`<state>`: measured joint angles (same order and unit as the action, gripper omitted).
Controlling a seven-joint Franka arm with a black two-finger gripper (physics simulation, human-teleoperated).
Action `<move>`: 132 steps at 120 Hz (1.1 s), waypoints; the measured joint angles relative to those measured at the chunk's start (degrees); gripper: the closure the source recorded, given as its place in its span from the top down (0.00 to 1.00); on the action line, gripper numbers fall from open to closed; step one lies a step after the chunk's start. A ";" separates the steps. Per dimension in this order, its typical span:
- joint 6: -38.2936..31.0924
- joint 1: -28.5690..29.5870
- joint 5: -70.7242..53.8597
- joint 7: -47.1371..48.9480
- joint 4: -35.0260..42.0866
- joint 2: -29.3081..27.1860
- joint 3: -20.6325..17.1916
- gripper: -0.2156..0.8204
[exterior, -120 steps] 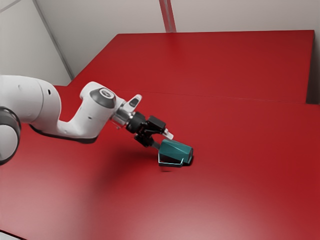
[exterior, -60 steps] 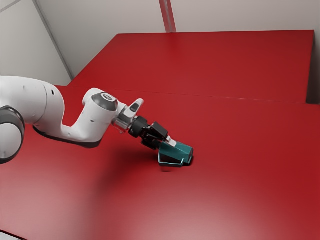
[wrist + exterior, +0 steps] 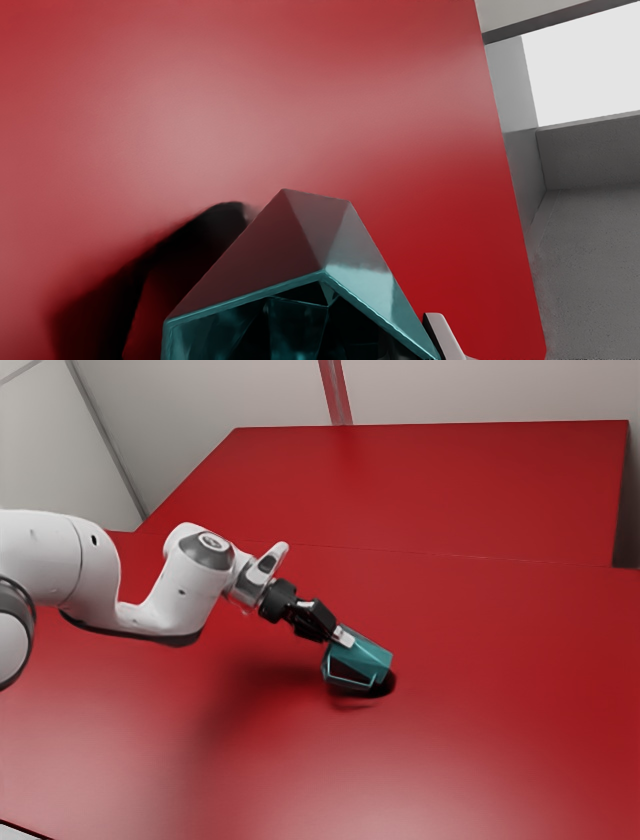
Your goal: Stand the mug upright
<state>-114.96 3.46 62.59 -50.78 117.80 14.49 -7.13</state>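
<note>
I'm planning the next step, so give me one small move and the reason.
Probably tilt the gripper to point more steeply down: the mug leans in its grip above its shadow, rim toward the gripper, not yet upright.

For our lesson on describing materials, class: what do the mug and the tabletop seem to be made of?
The mug: glazed ceramic or perhaps hard plastic, with a glossy teal finish; its flat facets carry bright highlights and a reddish reflection.
The tabletop: possibly painted board or laminate, smooth and satin; its even red shows broad, soft-edged pale sheen and no grain.
</note>
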 joint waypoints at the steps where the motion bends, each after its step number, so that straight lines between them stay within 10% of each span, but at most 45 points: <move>1: -0.07 -0.04 -0.17 -0.04 -0.01 -0.19 -0.01 0.07; 63: -6.26 -0.63 -52.84 16.17 0.42 -10.99 -1.39 0.03; 132: -15.70 -0.07 -64.10 33.33 8.51 -13.07 -2.75 0.03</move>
<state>-130.66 3.40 -1.51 -17.45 126.30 1.42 -9.88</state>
